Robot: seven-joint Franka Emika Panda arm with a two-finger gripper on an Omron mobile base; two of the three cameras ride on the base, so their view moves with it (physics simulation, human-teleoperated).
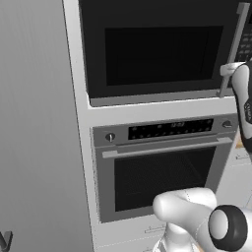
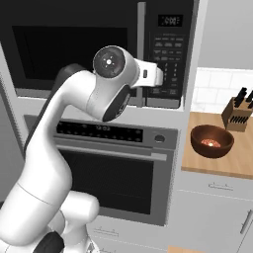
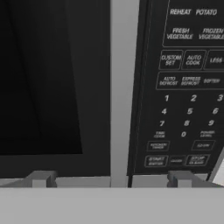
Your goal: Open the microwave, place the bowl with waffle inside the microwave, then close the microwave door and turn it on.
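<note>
- One relation governed the coming move: the handle, a long silver bar running upright from 12 to 6 o'clock, stood straight ahead of the end effector, between its two fingertips in the hand view.
- Those tips were spread wide, one at 9 o'clock of the bar and one at 3 o'clock, pinching nothing; whether either touched the bar could not be told.
- The microwave door looked shut, flush with the black microwave, its dark window lying at 9 o'clock of the bar and the keypad at 3 o'clock.
- In the right base view the end effector sat low on the bar, just above the door's bottom edge.
- The bowl, with something reddish inside, rested on the wooden bench at about 4 o'clock from the end effector, well apart, beside a knife block.
- Judging from this, closing across the bar came next, then a pull that would swing the door outward.
- The silver oven sat directly below, at 6 o'clock.
</note>
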